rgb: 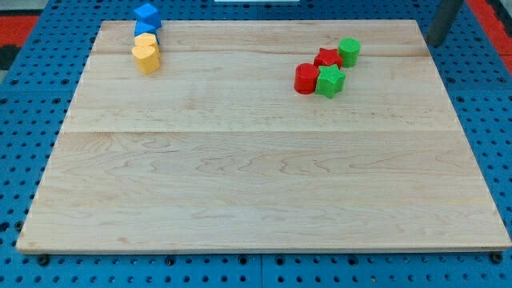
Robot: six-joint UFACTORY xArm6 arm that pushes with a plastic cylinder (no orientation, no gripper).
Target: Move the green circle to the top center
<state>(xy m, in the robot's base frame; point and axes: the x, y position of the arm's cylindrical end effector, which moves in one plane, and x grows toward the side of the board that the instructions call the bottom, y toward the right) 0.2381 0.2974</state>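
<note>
bare wood of the bench (256, 192) fills the view's bottom half. further up, right of centre, four blocks cluster: a red cylinder (306, 78) touching a green star (330, 81), a red star (326, 58) just behind them, and the green circle (349, 51) at the cluster's upper right, touching the red star. at the view's top left, two blue blocks (147, 19) and two yellow blocks (146, 53) sit in a tight column. my tip (435, 43), a plain rod serving as end effector with nothing to spread or pinch, rests at the bench's top right corner, well apart from the green circle.
</note>
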